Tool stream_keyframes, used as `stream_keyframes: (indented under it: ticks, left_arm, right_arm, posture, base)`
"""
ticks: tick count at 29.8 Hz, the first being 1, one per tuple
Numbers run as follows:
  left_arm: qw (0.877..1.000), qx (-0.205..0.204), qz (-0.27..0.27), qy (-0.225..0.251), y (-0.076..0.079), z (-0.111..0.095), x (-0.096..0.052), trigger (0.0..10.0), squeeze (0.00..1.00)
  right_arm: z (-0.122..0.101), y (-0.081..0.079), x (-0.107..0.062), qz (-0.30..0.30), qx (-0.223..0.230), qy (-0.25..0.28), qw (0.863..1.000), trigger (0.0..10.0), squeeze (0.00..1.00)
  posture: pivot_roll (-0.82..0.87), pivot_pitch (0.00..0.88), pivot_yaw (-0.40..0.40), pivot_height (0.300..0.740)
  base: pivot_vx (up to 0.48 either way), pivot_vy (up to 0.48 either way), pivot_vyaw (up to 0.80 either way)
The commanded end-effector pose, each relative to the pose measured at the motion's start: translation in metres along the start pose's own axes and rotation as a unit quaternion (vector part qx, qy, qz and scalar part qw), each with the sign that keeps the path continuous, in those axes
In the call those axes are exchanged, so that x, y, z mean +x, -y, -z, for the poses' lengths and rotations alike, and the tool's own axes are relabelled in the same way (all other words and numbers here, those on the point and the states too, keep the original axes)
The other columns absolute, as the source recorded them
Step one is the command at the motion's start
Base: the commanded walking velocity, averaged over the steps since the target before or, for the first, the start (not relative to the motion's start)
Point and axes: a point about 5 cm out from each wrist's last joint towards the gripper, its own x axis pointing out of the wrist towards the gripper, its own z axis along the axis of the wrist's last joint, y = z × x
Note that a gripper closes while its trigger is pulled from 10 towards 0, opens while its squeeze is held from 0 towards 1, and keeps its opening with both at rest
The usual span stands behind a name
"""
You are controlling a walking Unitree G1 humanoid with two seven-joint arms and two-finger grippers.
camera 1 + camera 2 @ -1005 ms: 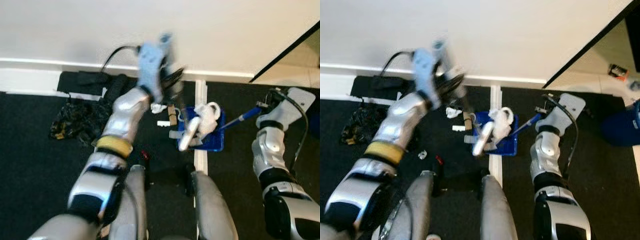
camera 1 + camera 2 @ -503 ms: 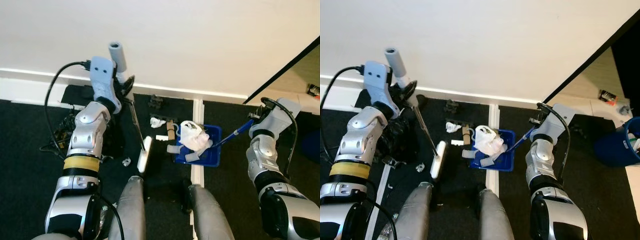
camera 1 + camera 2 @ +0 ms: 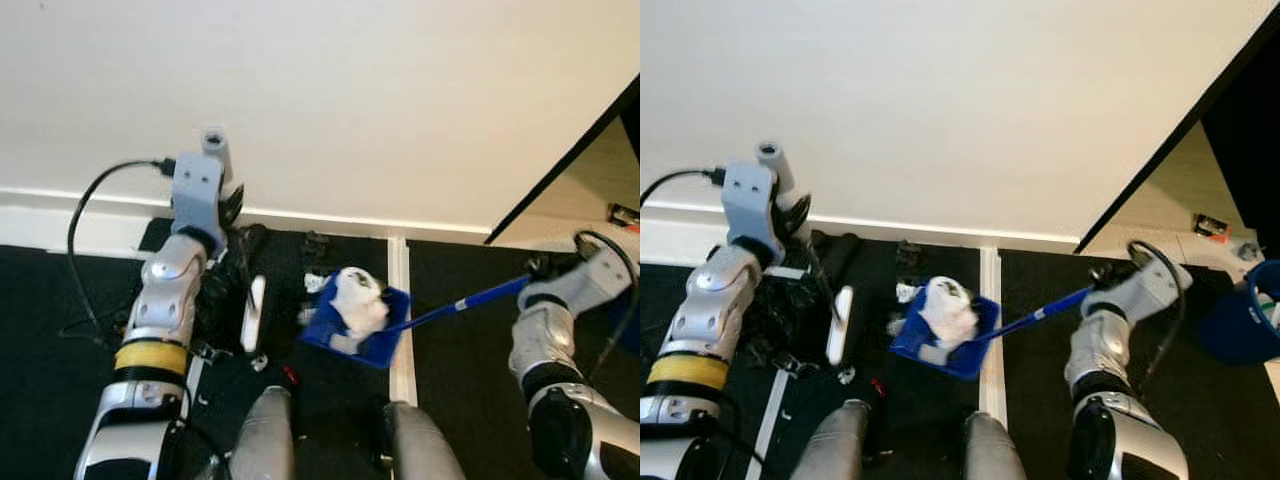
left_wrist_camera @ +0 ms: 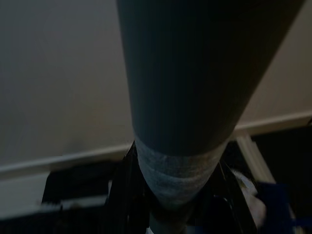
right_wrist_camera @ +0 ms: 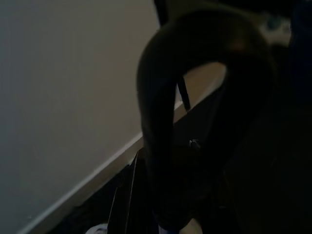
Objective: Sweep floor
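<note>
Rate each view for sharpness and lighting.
Left eye view: evenly lit, but the blue dustpan and the white brush head are motion-smeared. Right eye view: same smear. Left wrist view: dim, the brush handle a close, soft blur. Right wrist view: very dark, the dustpan handle's black looped end looming unfocused.

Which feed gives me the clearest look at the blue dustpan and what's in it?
The right eye view: the blue dustpan sits whole near centre, tilted, holding white crumpled waste. The left eye view shows the same, slightly blurrier. The left wrist view catches a blurred blue corner; the right wrist view is too dark.

Blue dustpan (image 3: 358, 325) now lifted and tilted, white broom head (image 3: 253, 313) drawn back leftward
</note>
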Motion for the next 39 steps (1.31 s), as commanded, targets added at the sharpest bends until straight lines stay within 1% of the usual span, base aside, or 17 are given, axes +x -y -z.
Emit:
stream_keyframes:
  ticks: [1,3,5,9,12,14,15,17,18,20,21,23,27,28,34,38,39]
  left_arm:
    - [1.0,0.022,-0.008,-0.008,-0.006,0.003,-0.004,10.0,0.0]
    - [1.0,0.022,-0.008,-0.008,-0.006,0.003,-0.004,10.0,0.0]
    - [0.999,0.027,-0.019,-0.021,-0.011,0.01,-0.006,10.0,0.0]
    - [0.999,0.03,-0.028,-0.028,-0.016,0.013,-0.006,10.0,0.0]
    - [0.999,0.027,-0.034,-0.031,-0.017,0.015,-0.004,10.0,0.0]
    - [0.999,0.014,-0.035,-0.037,-0.015,0.019,-0.004,10.0,0.0]
    - [0.999,0.014,-0.035,-0.037,-0.015,0.019,-0.004,10.0,0.0]
    - [0.998,-0.009,-0.038,-0.056,-0.012,0.028,-0.004,10.0,0.0]
    - [0.998,-0.009,-0.038,-0.056,-0.012,0.028,-0.004,10.0,0.0]
    - [0.995,-0.04,-0.047,-0.079,-0.007,0.039,-0.004,10.0,0.0]
    - [0.994,-0.059,-0.052,-0.076,-0.002,0.042,-0.004,10.0,0.0]
    - [0.993,-0.078,-0.057,-0.066,0.003,0.043,-0.003,10.0,0.0]
    - [0.993,-0.081,-0.058,-0.063,0.005,0.043,-0.002,10.0,0.0]
    - [0.994,-0.074,-0.048,-0.069,0.012,0.045,0.0,10.0,0.0]
    - [0.994,-0.05,-0.042,-0.086,0.018,0.048,0.002,10.0,0.0]
    - [0.994,-0.049,-0.045,-0.082,0.018,0.048,0.002,10.0,0.0]
    - [0.994,-0.059,-0.056,-0.072,0.019,0.045,0.004,10.0,0.0]
  right_arm:
    - [-0.004,0.016,0.0,0.013,0.004,0.002,1.0,10.0,0.0]
    - [-0.004,0.016,0.0,0.013,0.004,0.002,1.0,10.0,0.0]
    - [-0.01,0.024,0.001,0.018,0.013,0.016,1.0,10.0,0.0]
    - [-0.018,0.024,0.004,0.011,0.022,0.03,0.999,10.0,0.0]
    - [-0.035,0.01,0.011,-0.021,0.034,0.064,0.997,10.0,0.0]
    - [-0.042,0.002,0.014,-0.035,0.055,0.078,0.995,10.0,0.0]
    - [-0.042,0.002,0.014,-0.035,0.055,0.078,0.995,10.0,0.0]
    - [-0.046,-0.006,0.016,-0.049,0.072,0.083,0.993,10.0,0.0]
    - [-0.046,-0.006,0.016,-0.049,0.072,0.083,0.993,10.0,0.0]
    - [-0.047,-0.017,0.018,-0.065,0.068,0.082,0.992,10.0,0.0]
    - [-0.047,-0.023,0.018,-0.075,0.061,0.081,0.992,10.0,0.0]
    - [-0.046,-0.031,0.017,-0.088,0.054,0.08,0.991,10.0,0.0]
    - [-0.045,-0.033,0.017,-0.093,0.053,0.078,0.991,10.0,0.0]
    - [-0.041,-0.036,0.016,-0.101,0.052,0.07,0.991,10.0,0.0]
    - [-0.038,-0.036,0.015,-0.104,0.049,0.063,0.991,10.0,0.0]
    - [-0.037,-0.037,0.015,-0.105,0.045,0.063,0.991,10.0,0.0]
    - [-0.038,-0.041,0.014,-0.115,0.032,0.066,0.991,10.0,0.0]
  posture:
    - [0.12,0.019,-0.017,0.74]
    - [0.12,0.019,-0.017,0.74]
    - [0.12,0.011,-0.015,0.74]
    - [0.12,0.006,-0.014,0.74]
    - [0.12,0.0,-0.016,0.74]
    - [0.12,0.0,-0.018,0.74]
    - [0.12,0.0,-0.018,0.74]
    - [0.12,0.0,-0.022,0.74]
    - [0.12,0.0,-0.022,0.74]
    - [0.12,0.0,-0.026,0.74]
    - [0.12,0.0,-0.028,0.74]
    - [0.12,0.0,-0.034,0.74]
    - [0.12,0.0,-0.036,0.74]
    - [0.12,0.0,-0.037,0.74]
    - [0.11,0.0,-0.035,0.74]
    - [0.11,0.0,-0.035,0.74]
    - [0.11,0.0,-0.035,0.74]
  base:
    - [0.0,0.0,0.0]
    - [0.0,0.0,0.0]
    - [0.0,0.0,0.0]
    - [0.0,0.0,0.0]
    - [0.0,0.0,0.0]
    - [0.0,0.0,0.0]
    - [0.0,0.0,0.0]
    - [0.0,0.0,0.0]
    - [0.0,0.0,0.0]
    - [0.0,0.0,0.0]
    - [0.0,0.0,0.0]
    - [0.0,0.0,0.0]
    - [0.0,0.0,0.0]
    - [0.0,0.0,0.0]
    - [0.0,0.0,0.0]
    - [0.0,0.0,0.0]
    - [0.0,-0.289,0.0]
